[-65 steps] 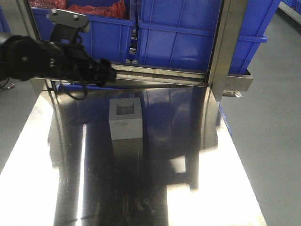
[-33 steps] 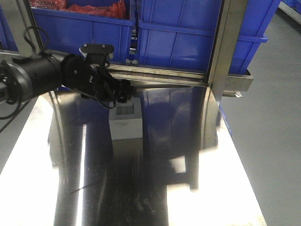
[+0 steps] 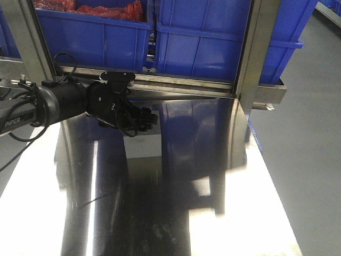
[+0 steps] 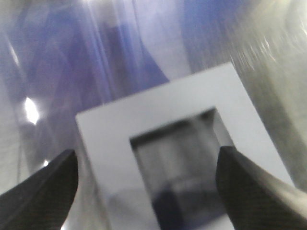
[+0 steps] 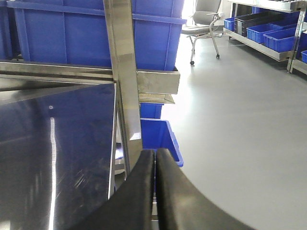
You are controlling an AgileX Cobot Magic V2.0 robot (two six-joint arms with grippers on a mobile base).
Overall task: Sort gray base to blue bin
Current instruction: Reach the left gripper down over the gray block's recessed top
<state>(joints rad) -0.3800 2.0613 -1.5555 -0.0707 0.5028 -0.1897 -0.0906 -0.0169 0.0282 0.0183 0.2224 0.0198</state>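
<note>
Gray base (image 3: 143,145) stands on the reflective steel surface (image 3: 213,176), near its far edge, with its square recess facing up. The left end effector (image 3: 143,120) hangs directly over it. In the left wrist view the two dark fingers (image 4: 41,191) are spread apart, one outside the block's left side and the other over its top, and neither clearly touches it. The step in hand looks like the grasp itself, with the lift and carry not yet begun. The next move probably calls for lowering a little further so the fingers bracket the side walls. They should then close squarely, since the smooth matte faces could slip under an off-centre pinch.

The right end effector (image 5: 154,191) has its fingers pressed together with nothing between them. It sits off the right side of the surface, well apart from the block.

Several blue crates line the back. One holds red material (image 3: 106,10), and a blue bin (image 3: 202,37) sits beside it. Another blue crate (image 5: 160,139) sits lower, past the right edge. Which one is meant cannot be told from these views.

A steel rail (image 3: 181,85) runs along the far edge and an upright post (image 3: 256,53) stands at the right. A carry to the back bins would have to rise over the rail and the rim while keeping clear of the post.
</note>
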